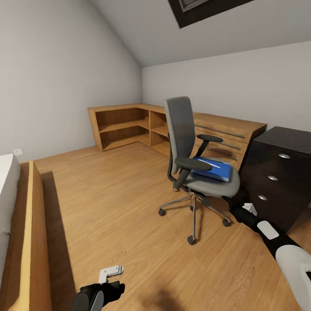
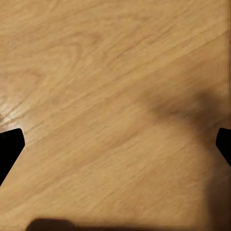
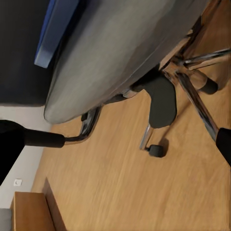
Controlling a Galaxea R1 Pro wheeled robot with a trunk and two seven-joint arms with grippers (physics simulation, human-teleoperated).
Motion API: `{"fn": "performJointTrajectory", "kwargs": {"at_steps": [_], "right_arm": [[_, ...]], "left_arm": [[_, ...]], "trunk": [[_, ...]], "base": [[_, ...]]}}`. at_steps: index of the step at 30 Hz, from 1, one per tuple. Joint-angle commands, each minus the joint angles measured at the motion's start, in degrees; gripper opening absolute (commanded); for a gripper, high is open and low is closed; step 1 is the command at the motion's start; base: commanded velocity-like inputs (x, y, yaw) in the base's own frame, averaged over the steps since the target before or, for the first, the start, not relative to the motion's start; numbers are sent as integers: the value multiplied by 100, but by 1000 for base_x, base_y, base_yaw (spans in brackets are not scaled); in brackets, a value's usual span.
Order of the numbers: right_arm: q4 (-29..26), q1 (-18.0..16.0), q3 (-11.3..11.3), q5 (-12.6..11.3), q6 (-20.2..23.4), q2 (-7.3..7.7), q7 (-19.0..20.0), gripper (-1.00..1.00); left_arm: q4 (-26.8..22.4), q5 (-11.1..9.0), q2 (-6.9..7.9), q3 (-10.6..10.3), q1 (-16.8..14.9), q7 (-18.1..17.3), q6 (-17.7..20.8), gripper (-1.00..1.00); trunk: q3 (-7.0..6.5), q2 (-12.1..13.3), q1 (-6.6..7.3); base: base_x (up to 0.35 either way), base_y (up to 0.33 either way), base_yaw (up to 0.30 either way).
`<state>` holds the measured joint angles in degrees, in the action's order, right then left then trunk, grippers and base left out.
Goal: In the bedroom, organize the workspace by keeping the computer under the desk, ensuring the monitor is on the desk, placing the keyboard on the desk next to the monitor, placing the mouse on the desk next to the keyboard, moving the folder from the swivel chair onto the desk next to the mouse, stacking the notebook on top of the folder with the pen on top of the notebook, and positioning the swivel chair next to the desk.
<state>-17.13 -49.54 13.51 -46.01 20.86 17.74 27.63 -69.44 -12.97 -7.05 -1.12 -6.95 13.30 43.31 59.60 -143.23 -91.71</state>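
Observation:
The grey swivel chair (image 1: pixel 190 142) stands mid-room on its chrome castor base. A bright blue folder (image 1: pixel 212 169) lies flat on its seat, and a thin pale stick, perhaps the pen (image 1: pixel 206 161), rests on it. My right gripper (image 1: pixel 232 202) hovers just below the seat's front edge. In the right wrist view it (image 3: pixel 117 144) is open, facing the seat's underside (image 3: pixel 120 53) and the folder's edge (image 3: pixel 52 33). My left gripper (image 1: pixel 113 285) hangs low over the bare wood floor, open and empty (image 2: pixel 117 144). The desk, monitor, keyboard, mouse, computer and notebook are out of view.
A black drawer unit with silver knobs (image 1: pixel 280 172) stands right of the chair. Low light-wood shelf units (image 1: pixel 125 125) line the far corner. A wooden bed frame (image 1: pixel 28 224) runs along the left. Open floor (image 1: pixel 112 198) lies left of the chair.

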Motion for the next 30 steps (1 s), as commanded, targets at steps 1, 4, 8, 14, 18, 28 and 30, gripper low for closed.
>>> {"fn": "performJointTrajectory", "kwargs": {"at_steps": [1,4,8,14,18,28,30], "right_arm": [[0,-3,29,-32,50,11,12,100],[-1,-3,34,-33,50,20,13,100],[-1,-3,37,-32,45,29,12,100],[-6,-3,38,-31,-3,35,0,100],[-8,-3,35,-31,-270,36,-8,100],[1,-3,29,-23,-1025,36,-38,100],[4,-3,29,-23,-1050,36,-42,100]], "left_arm": [[-8,-59,2,-3,-1,57,20,100],[-8,-59,2,-3,0,58,19,100],[-8,-57,5,2,-4,57,19,100],[-13,-60,5,-4,-6,57,20,100],[-15,-59,3,-9,-5,53,16,100],[-25,-57,1,-27,-2,50,-110,100],[-25,-57,2,-28,-1,50,-149,100]], "trunk": [[6,-2,1],[6,-2,1],[6,-2,1],[6,-2,1],[6,-2,1],[6,-2,1],[6,-2,1]], "base": [[23,-145,0],[96,-165,0],[168,-186,0],[83,-85,0],[18,-18,0],[195,-23,0],[261,-60,0]]}}
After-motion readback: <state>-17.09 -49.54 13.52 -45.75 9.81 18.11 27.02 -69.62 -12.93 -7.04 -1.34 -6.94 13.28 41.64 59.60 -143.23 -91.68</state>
